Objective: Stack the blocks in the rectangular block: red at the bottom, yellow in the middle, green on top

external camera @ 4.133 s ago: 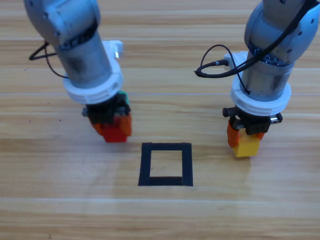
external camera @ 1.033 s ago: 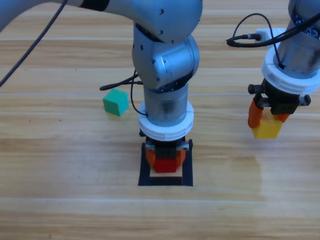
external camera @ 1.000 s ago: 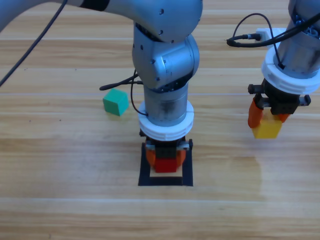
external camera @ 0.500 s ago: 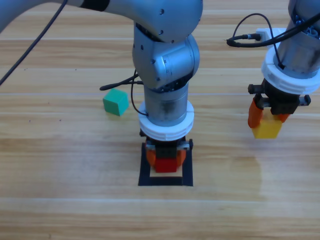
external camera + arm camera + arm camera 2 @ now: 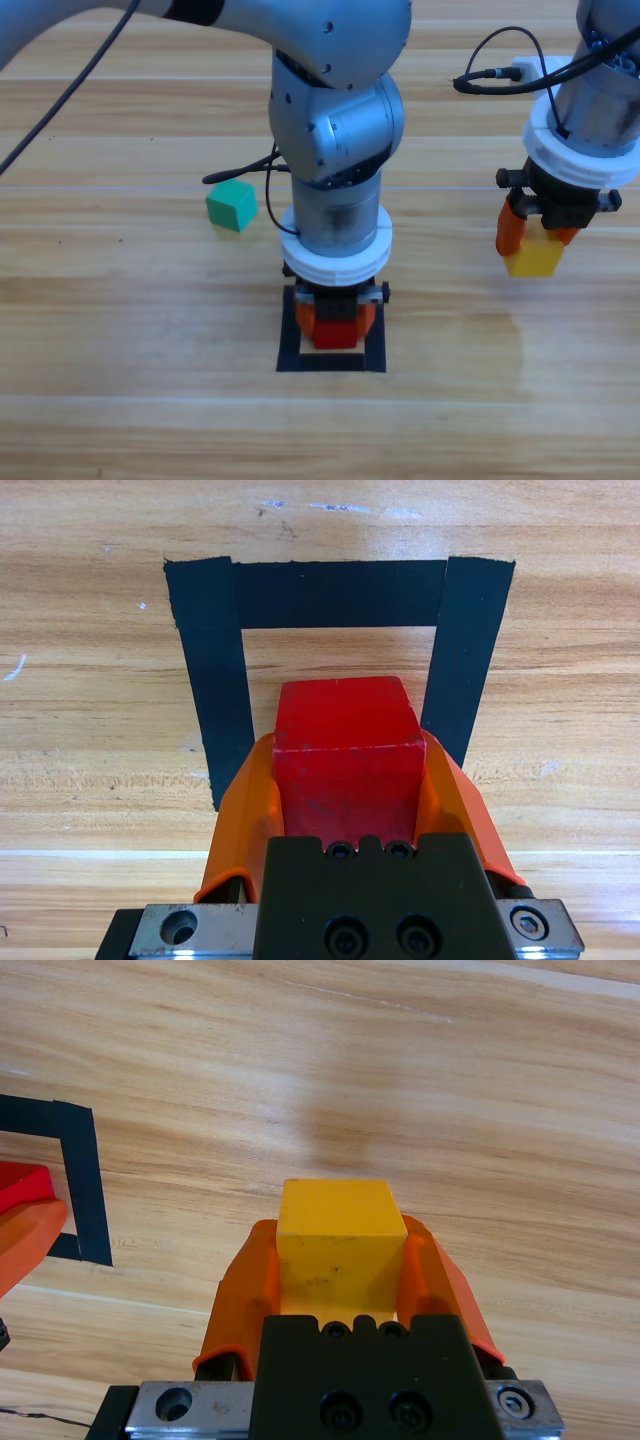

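Holding one red cube [image 5: 335,333], left tool [image 5: 335,325]; one green cube [image 5: 231,204] aside.

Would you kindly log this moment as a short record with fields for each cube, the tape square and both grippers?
red cube: gripped by the left gripper, over the tape square's opening
yellow cube: gripped by the right gripper, right of the square
green cube: loose on the table, left of the left arm, ungripped
tape square: on the table, nothing stacked in it yet
stack: not started; whether red touches the table cannot be told
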Available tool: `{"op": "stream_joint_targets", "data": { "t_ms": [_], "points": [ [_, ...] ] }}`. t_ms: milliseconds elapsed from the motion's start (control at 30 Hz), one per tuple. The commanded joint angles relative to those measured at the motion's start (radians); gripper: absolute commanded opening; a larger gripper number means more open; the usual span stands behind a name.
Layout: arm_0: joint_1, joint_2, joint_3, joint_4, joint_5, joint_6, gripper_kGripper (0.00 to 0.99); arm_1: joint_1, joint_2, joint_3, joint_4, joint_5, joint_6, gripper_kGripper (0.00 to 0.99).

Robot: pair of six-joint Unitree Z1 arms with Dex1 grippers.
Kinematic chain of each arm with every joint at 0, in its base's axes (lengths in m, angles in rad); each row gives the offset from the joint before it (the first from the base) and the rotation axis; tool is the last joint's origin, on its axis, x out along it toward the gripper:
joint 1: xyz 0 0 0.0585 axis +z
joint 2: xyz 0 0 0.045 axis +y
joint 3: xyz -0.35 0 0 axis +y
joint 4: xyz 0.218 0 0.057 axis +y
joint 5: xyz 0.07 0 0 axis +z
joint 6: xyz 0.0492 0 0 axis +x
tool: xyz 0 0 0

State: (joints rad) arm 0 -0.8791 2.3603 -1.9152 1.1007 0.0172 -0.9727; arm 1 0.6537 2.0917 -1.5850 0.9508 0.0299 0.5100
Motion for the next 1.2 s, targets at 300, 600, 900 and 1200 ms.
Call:
{"op": "stream_joint_targets", "data": {
  "t_ms": [300, 600, 900, 1200],
  "points": [
    [-0.026, 0.014, 0.008, 0.004, 0.009, -0.009, 0.919, -0.029, 0.044, 0.019, -0.035, 0.008, -0.011, 0.190],
    [-0.014, -0.033, 0.044, 0.005, 0.021, 0.009, 0.990, -0.029, 0.042, 0.017, -0.035, 0.008, -0.011, 0.190],
    [-0.014, -0.122, -0.005, 0.036, 0.021, 0.055, 0.990, 0.023, -0.038, 0.010, -0.033, -0.042, 0.002, 0.189],
    [0.144, -0.346, -0.079, 0.203, 0.041, 0.299, 0.990, 0.109, -0.038, -0.102, 0.074, -0.074, 0.091, 0.190]
  ]
}}
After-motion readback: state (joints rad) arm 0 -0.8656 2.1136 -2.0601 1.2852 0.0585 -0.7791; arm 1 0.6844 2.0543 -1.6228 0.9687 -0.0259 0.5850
